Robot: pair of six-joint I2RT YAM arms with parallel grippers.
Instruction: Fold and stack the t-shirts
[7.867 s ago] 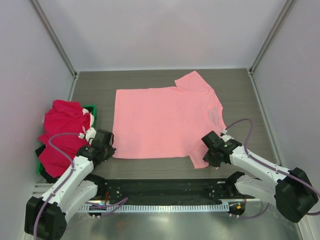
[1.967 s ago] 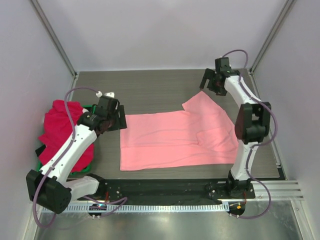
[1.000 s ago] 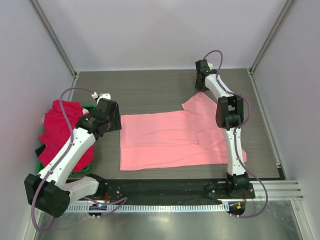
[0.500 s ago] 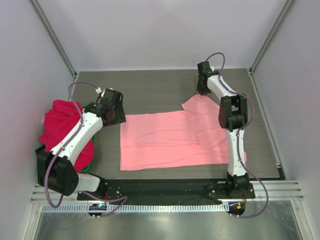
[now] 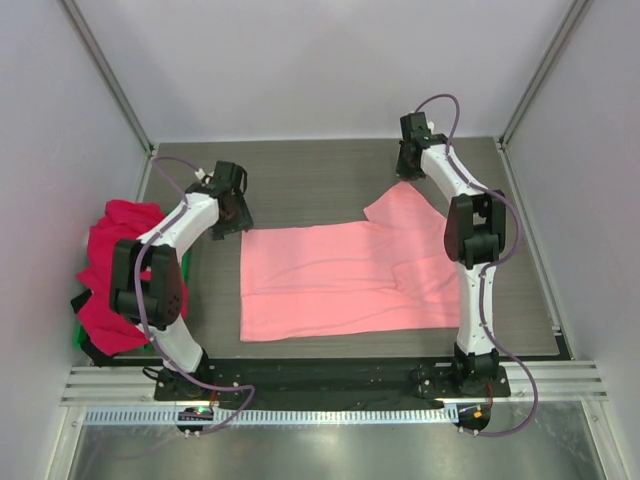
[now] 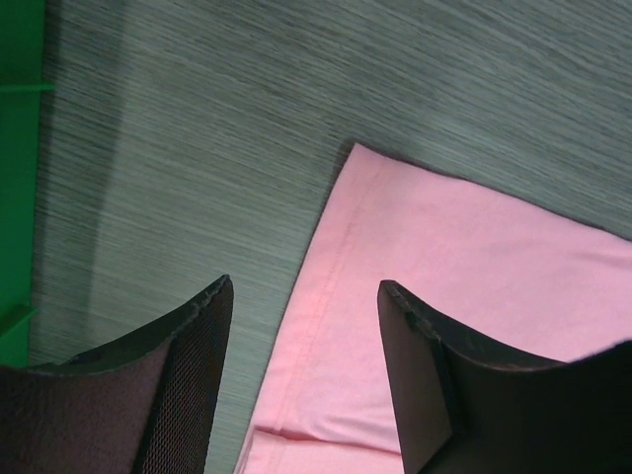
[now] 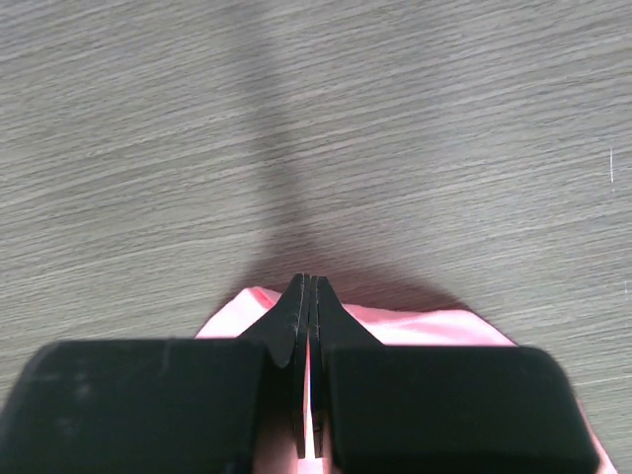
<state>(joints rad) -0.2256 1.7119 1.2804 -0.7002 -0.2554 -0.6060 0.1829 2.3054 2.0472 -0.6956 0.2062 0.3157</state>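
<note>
A light salmon-pink t-shirt (image 5: pixel 350 275) lies folded in half across the middle of the table, one sleeve (image 5: pixel 400 205) pointing to the far right. My left gripper (image 5: pixel 238 220) hovers open over its far-left corner. In the left wrist view the gripper (image 6: pixel 304 286) straddles the shirt's hemmed left edge (image 6: pixel 336 267). My right gripper (image 5: pixel 407 177) is at the far tip of the sleeve. In the right wrist view it (image 7: pixel 308 282) is shut, with pink cloth (image 7: pixel 444 324) pinched between the jaws. A heap of crimson t-shirts (image 5: pixel 115 250) lies at the left.
The crimson heap rests on a green tray (image 5: pixel 79 336) against the left wall, with black cloth (image 5: pixel 92 348) under it. The tray's edge (image 6: pixel 20 148) shows left of the left gripper. Grey walls close in on the table on three sides.
The left arm swung back and right, bringing its gripper over the shirt's far-left corner, jaws now open. The right gripper shut on the sleeve tip.
</note>
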